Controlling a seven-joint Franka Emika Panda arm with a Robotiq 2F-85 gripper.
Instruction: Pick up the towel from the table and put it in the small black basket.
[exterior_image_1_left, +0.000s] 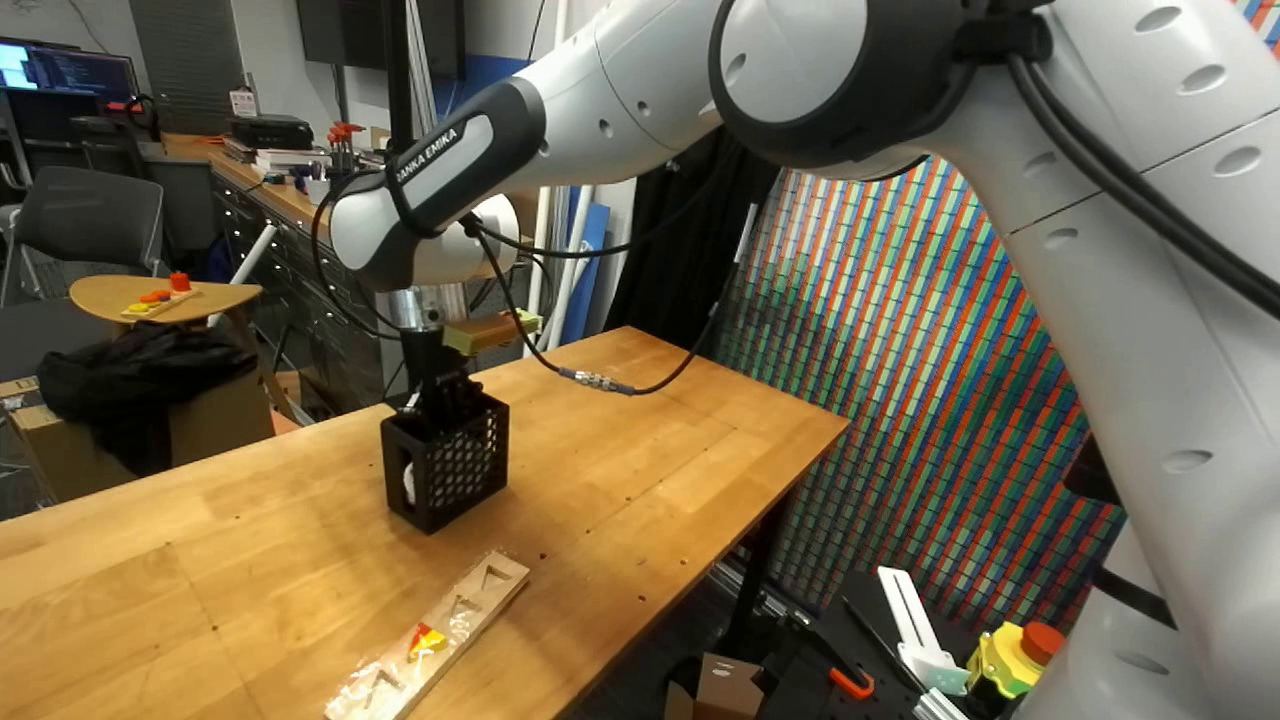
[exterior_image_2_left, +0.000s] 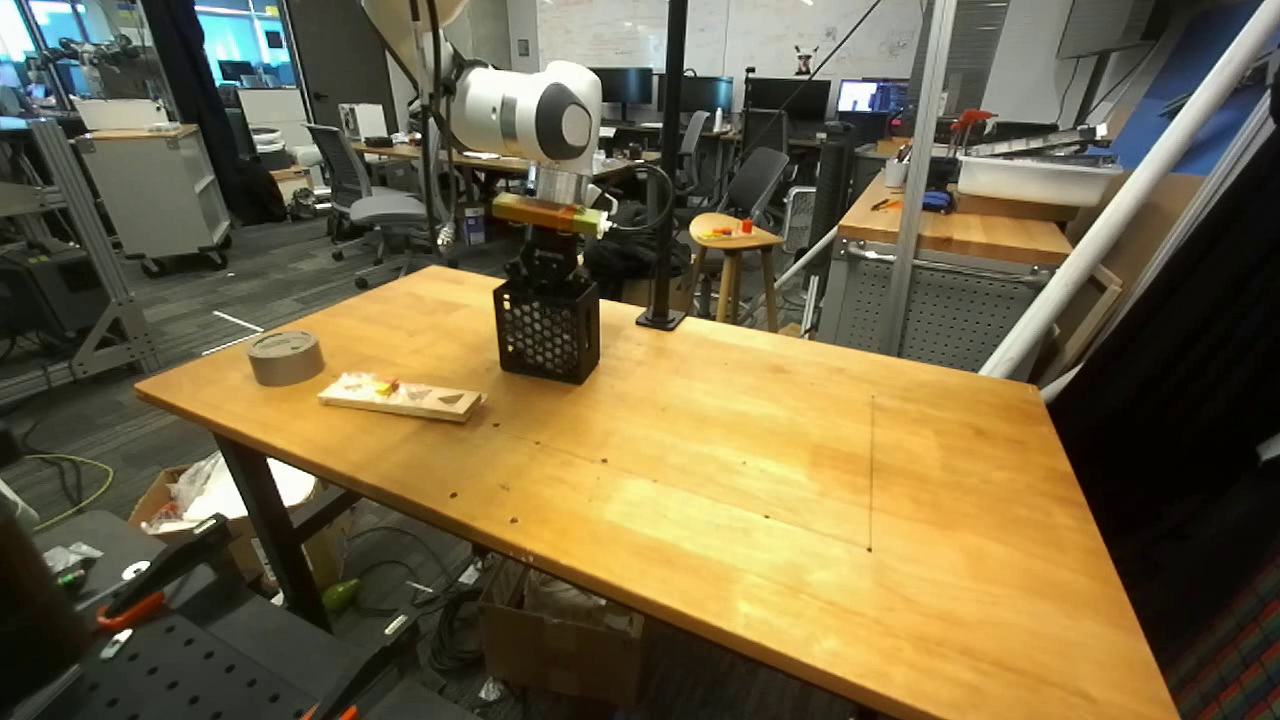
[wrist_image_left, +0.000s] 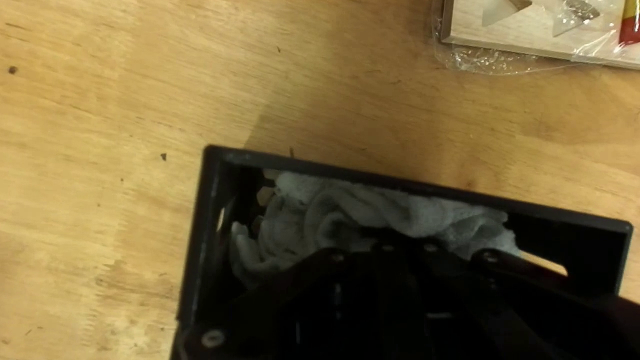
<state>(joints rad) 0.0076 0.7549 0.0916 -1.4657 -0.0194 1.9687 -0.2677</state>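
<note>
In the wrist view the pincer (wrist_image_left: 407, 246) reaches into the small black basket (wrist_image_left: 415, 189), jaws together, though I cannot tell if they pinch cloth; the towel (wrist_image_left: 360, 205) lies bunched inside, just beyond the tips; in an exterior view the basket stands upright on the counter (exterior_image_1_left: 620, 470), around the pincer's lower end; in an exterior view a wooden strip (exterior_image_2_left: 410, 397) lies near the pincer; release seems the step in hand; next, part the jaws and rise straight.
</note>
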